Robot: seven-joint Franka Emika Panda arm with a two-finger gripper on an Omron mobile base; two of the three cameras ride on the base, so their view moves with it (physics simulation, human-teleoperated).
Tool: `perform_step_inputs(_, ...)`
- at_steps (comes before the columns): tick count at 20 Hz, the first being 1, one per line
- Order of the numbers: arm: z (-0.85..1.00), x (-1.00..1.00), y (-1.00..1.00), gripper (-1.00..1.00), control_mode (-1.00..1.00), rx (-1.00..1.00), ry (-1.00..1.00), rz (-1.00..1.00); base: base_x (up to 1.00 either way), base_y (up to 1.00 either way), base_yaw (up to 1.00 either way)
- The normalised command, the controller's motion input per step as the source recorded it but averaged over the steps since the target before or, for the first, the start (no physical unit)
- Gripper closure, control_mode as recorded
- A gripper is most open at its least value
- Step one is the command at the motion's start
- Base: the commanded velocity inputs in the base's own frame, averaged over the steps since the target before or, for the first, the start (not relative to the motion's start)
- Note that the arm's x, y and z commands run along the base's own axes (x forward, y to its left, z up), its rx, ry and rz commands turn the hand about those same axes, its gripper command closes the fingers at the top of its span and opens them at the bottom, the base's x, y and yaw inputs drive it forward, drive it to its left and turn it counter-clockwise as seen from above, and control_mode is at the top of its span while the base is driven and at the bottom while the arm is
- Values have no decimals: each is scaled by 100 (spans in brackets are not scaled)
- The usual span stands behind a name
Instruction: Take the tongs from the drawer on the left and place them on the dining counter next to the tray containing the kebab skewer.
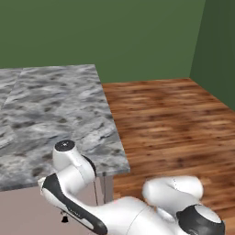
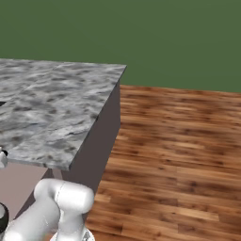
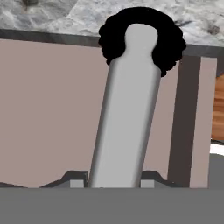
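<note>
Hand view: you are looking along the gripper (image 3: 113, 183), whose two fingers (image 3: 75, 179) are clamping the tongs (image 3: 127, 105) near their lower end. The tongs are standing out from the gripper as one long silvery shaft, their long axis running away from the hand and their black end (image 3: 141, 35) reaching up across the edge of the counter (image 3: 65, 17). The counter is therefore lying ahead of and above the gripper: the taupe face of its base is sitting behind the shaft, and the marble top is showing past the black end.

Left base view: the arm is bending low beside the near right corner of the counter (image 1: 46, 110), below the level of its top.

Judgement: you are carrying the tongs, so the coming move is probably calling for a lift above the counter's edge before any placing.
</note>
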Motion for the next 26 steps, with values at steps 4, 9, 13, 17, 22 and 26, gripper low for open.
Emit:
perform_step_inputs(4, 100, 0, -100, 100, -100, 1, 0, 5, 0, 0, 0)
perform_step_inputs(9, 100, 0, -100, 100, -100, 1, 0, 10, 0, 0, 0)
perform_step_inputs(13, 100, 1, -100, 100, -100, 0, 0, 11, 0, 0, 0)
perform_step_inputs(17, 99, 9, -100, 100, -100, 0, -1, 3, 0, 0, 0)
perform_step_inputs(22, 32, 16, -68, 100, -100, 2, -23, 1, 0, 0, 0)
perform_step_inputs(26, 63, 19, -66, 100, -100, 11, -31, 0, 0, 0, 0)
